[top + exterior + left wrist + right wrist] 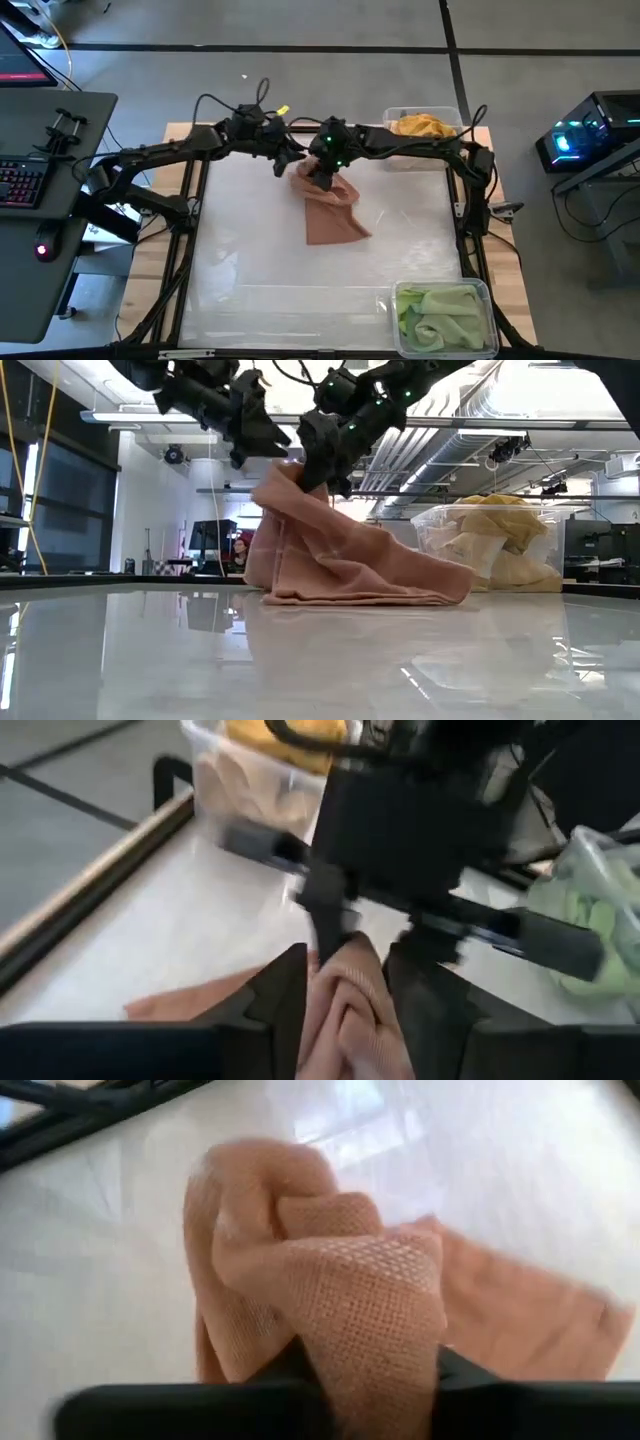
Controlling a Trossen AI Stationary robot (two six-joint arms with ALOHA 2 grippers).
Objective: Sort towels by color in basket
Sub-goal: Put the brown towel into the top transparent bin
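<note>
A salmon pink towel [332, 218] lies near the table's middle, with its far end bunched and raised [288, 480] and its near part flat on the table [370, 592]. My left gripper [287, 163] and my right gripper [323, 178] meet over that raised end, and the right is closing on it while the left opens. In the left wrist view the towel [345, 1010] sits between my left fingers, with my right gripper straight ahead. In the right wrist view the towel [330, 1270] fills the middle and lower right of the picture. My left gripper is opening at the bunched far end of the towel [345, 982], its two fingers [282, 1000] parted, slanting down from the table's left. That end is lifted and the rest trails onto the table. My right gripper pinches the same bunched far end [372, 1312] between its fingers, several folds of cloth, coming from above and the right. The cloth bulges out past the fingertips and hangs down to the part lying on the table [400, 585].
A clear bin of mustard yellow towels [424, 128] stands at the far right corner. A clear bin of light green towels [444, 316] stands at the near right corner. The table's left half and near middle are bare white surface [250, 290].
</note>
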